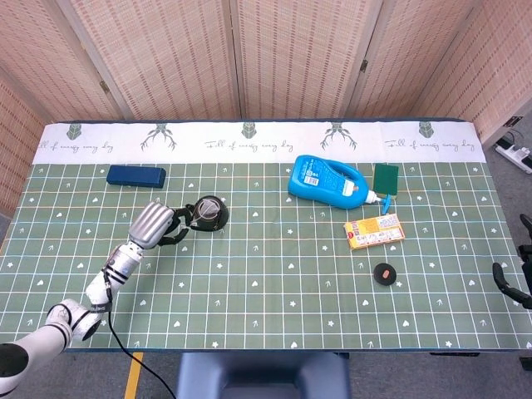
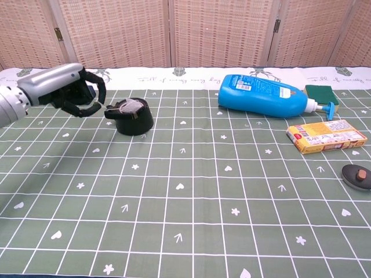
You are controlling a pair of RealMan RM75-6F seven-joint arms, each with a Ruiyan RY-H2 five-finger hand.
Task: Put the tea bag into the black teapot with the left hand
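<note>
The black teapot stands on the green cloth, left of the middle. The pale tea bag lies in the teapot's open mouth. My left hand hovers low just left of the pot. Its fingers are curled, their tips meeting by the spout, and they seem to pinch the tea bag's string. At the right edge of the head view only a few dark fingers of my right hand show, far from the pot.
A dark blue box lies behind my left hand. A blue detergent bottle lies on its side at the back right, with a green sponge, a yellow carton and a small black lid nearby.
</note>
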